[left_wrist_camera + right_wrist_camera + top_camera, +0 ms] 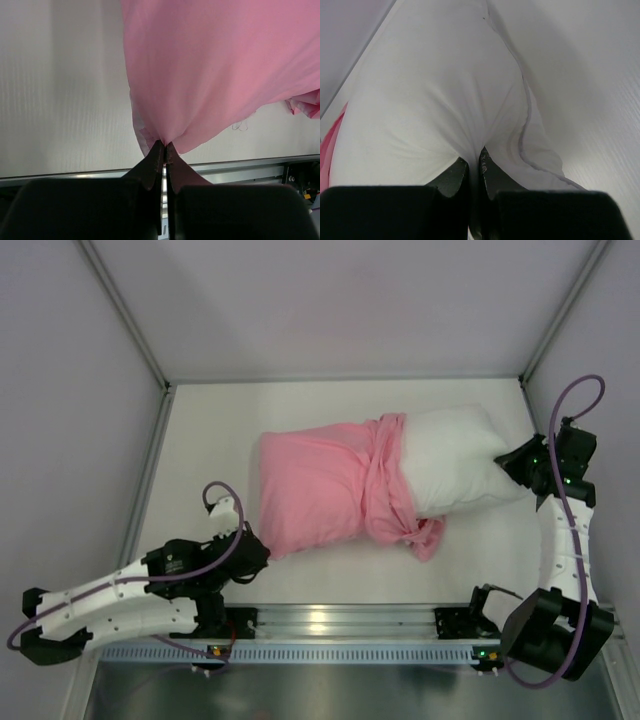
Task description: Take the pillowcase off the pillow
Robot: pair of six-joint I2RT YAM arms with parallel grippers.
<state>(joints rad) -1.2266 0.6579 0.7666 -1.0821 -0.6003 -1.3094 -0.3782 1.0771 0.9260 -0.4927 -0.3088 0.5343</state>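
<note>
1 pillow (460,462), 1 pink pillowcase (320,490), 2 arms.

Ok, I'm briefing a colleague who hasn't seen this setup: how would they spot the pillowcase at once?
On the white table, the big pillow lies across the middle. The pillowcase is the sleeve over its left half, its corner pinched by the left gripper. It alone is pink; the pillow's bared right end is white.
</note>
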